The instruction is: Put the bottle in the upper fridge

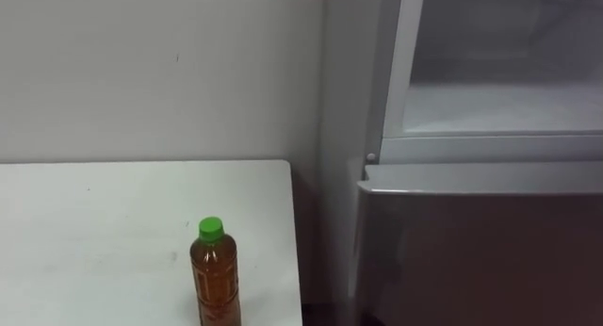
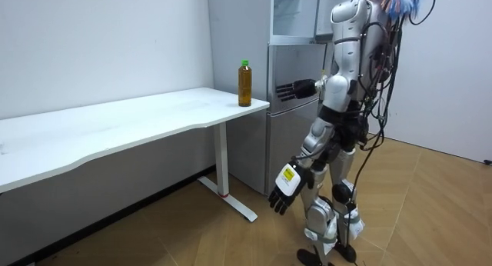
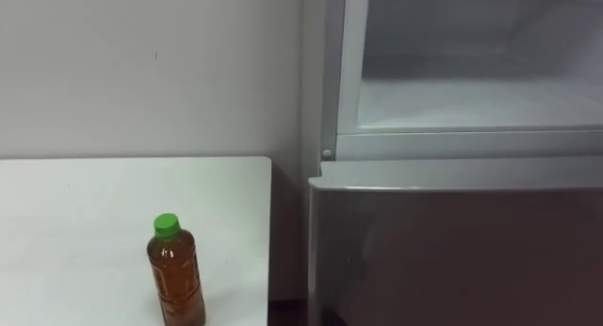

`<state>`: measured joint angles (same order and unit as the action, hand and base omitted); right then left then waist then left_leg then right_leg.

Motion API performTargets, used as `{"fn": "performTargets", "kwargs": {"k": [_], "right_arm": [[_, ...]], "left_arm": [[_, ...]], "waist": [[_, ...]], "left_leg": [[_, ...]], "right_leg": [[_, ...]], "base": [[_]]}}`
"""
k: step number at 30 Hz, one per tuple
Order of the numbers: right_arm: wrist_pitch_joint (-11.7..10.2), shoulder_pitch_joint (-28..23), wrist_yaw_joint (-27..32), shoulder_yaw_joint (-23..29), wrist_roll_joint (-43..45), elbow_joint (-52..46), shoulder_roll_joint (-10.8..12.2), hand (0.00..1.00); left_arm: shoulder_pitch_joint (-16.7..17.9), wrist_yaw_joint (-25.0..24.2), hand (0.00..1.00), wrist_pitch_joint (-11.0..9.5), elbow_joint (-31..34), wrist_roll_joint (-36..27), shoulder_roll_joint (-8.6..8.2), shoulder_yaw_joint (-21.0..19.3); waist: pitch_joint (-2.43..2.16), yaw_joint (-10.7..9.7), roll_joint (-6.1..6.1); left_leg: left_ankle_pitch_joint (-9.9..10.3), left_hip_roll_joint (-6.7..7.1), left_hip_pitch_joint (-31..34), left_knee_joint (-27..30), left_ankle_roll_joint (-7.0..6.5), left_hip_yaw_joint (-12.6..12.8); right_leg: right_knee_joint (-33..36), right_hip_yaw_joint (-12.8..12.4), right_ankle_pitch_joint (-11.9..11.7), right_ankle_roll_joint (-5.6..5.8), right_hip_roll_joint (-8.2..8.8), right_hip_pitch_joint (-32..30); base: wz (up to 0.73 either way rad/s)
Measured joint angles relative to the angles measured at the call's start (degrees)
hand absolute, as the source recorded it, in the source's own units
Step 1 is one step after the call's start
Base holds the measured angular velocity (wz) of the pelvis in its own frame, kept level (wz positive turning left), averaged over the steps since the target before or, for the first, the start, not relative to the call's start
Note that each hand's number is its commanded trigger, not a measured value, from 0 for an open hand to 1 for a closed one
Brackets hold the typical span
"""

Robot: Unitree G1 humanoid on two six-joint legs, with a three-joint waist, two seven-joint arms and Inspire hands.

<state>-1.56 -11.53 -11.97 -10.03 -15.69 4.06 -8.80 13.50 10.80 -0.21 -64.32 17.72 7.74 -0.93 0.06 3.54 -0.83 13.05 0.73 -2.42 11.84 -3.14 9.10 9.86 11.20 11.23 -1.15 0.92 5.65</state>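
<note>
Green-capped bottle [image 1: 215, 277] upright on white table [image 1: 94, 222] just left of fridge [image 1: 480, 241], upper compartment [image 1: 504, 105] open, right hand [image 2: 294, 89] raised towards fridge, fingers straight, left hand [image 2: 283, 191] hanging, fingers loosely spread

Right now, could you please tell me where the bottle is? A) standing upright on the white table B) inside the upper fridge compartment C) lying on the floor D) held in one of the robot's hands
A: the bottle stands upright on the white table, near the edge beside the fridge.
</note>
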Motion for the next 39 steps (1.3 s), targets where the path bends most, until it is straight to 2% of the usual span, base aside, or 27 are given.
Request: {"fn": "performTargets", "kwargs": {"k": [2,4,6,9,12,15,16,19,20,27,31,39], "right_arm": [[0.36,0.0,0.55,0.0,0.0,-0.7,-0.1,0.0],[0.97,0.01,0.81,-0.14,0.02,-2.06,-0.08,0.0],[2.15,0.01,1.21,-0.39,0.07,-4.05,-0.61,0.0],[2.23,0.02,1.36,-0.49,0.04,-5.73,-2.25,0.0],[2.19,1.41,1.36,-0.48,-0.13,-9.38,-2.63,0.0],[1.26,6.41,1.34,-0.31,-2.2,-13.64,-2.54,0.0],[0.01,8.28,1.34,-0.18,-2.79,-14.67,-2.47,0.0],[-0.99,10.52,1.38,0.07,-4.2,-17.34,-2.42,0.0],[-1.06,10.95,1.28,0.01,-4.25,-18.09,-2.4,0.0],[-1.39,11.2,1.64,0.05,-4.27,-18.19,-2.38,0.0],[-1.38,11.55,2.34,0.05,-4.26,-18.19,-2.38,0.0],[-1.26,12.85,3.21,0.04,-4.56,-18.19,-2.38,0.0]], "left_arm": [[0.05,0.02,0.0,0.01,-0.41,0.0,0.01,0.0],[-0.15,0.06,0.0,0.23,-0.53,0.01,0.07,0.59],[-0.21,0.06,0.0,0.22,-0.52,0.04,0.21,1.28],[-0.69,0.06,0.0,0.2,-0.51,0.55,0.55,1.72],[-0.58,0.06,0.0,0.17,-0.56,0.67,0.73,1.81],[-0.39,0.06,0.0,0.14,-0.41,0.73,0.95,1.84],[-0.16,0.03,0.0,0.14,-0.39,1.29,1.14,1.77],[0.28,-0.18,0.0,0.2,0.08,3.54,1.78,1.59],[0.59,-0.26,0.0,0.24,0.14,4.51,1.73,1.62],[1.14,-0.9,0.0,0.72,0.89,5.73,1.82,1.1],[1.2,-1.66,0.0,1.52,1.64,6.79,1.74,1.09],[1.07,-2.52,0.0,2.82,1.91,7.87,1.63,1.2]], "waist": [[-0.01,0.11,-0.04],[-0.23,0.31,-0.38],[-0.13,0.56,-0.35],[0.16,1.23,-0.45],[0.4,1.5,-0.44],[0.42,1.57,-0.7],[0.47,1.56,-0.9],[-0.08,1.72,-2.24],[-0.1,1.77,-2.27],[-0.1,1.75,-1.56],[-0.31,1.97,-0.87],[-0.3,2.93,-1.13]], "left_leg": [[-0.09,0.0,0.03,0.04,0.0,-0.06],[-0.13,0.01,0.0,0.05,0.01,-0.06],[-0.19,0.0,-0.06,0.05,0.01,-0.05],[-0.28,-0.03,-0.19,0.05,0.03,-0.05],[-0.29,-0.02,-0.01,0.33,0.03,-0.05],[-0.29,0.05,0.28,0.7,0.03,-0.41],[-0.3,0.05,0.27,0.79,0.02,-0.64],[-0.29,0.19,0.35,0.9,0.04,-1.59],[-0.29,0.24,0.22,0.93,0.04,-1.81],[-0.29,0.3,0.26,0.87,0.07,-3.14],[-0.38,0.29,0.24,0.87,0.19,-3.15],[-0.52,0.26,0.19,0.86,0.31,-3.15]], "right_leg": [[0.08,0.03,-0.02,-0.04,0.04,-0.01],[0.2,0.09,-0.03,-0.05,0.07,-0.01],[0.34,0.12,-0.03,-0.05,0.05,-0.01],[0.74,0.18,-0.03,-0.05,0.1,-0.09],[0.76,0.25,-0.03,-0.05,0.13,-0.14],[0.21,0.41,-0.01,-0.08,0.19,-0.02],[-0.31,0.63,-0.1,-0.1,0.12,0.15],[-1.25,1.67,-0.12,-0.07,0.07,0.94],[-1.22,1.85,-0.14,-0.04,0.05,1.45],[-1.09,3.0,-0.2,0.03,0.07,1.84],[-1.08,3.09,-0.21,0.0,0.07,1.87],[-1.04,3.28,-0.28,-0.09,0.08,1.9]], "base": [[0.0],[0.0],[0.0],[0.0],[0.0],[0.08],[0.16],[0.2],[0.16],[0.09],[0.0],[0.0]]}}
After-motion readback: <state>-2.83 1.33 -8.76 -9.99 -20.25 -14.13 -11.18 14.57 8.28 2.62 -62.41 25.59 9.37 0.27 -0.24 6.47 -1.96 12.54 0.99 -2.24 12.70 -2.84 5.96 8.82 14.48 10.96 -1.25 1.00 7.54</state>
